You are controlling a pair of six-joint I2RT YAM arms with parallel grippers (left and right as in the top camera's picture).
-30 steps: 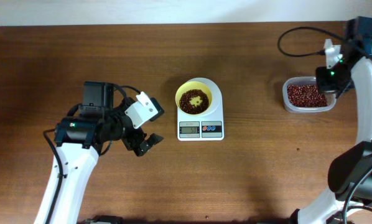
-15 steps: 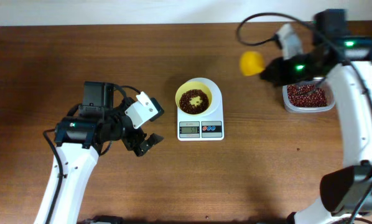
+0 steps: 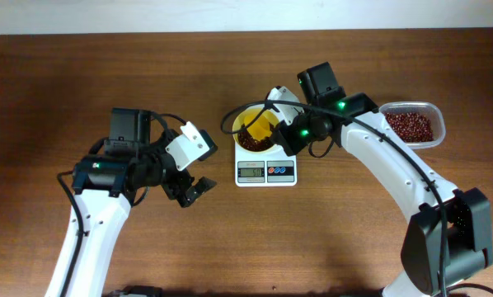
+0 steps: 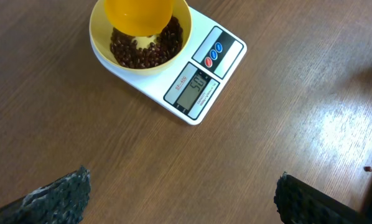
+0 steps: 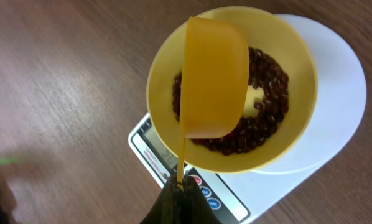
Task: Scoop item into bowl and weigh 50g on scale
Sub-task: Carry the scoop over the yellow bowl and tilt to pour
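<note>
I am working over a dark brown wooden table (image 3: 147,66), its grain running left to right and light glaring off it to the right of the scale (image 3: 265,172). The white scale is sitting flat on the wood near the middle, with its display and buttons facing the near edge. A clear plastic tub (image 3: 441,124) is resting directly on the table well to the right of the scale and slightly farther back. A tiny dark speck (image 4: 367,168) is lying on the bare wood right of the scale, nearer to me; I cannot tell what it is.
</note>
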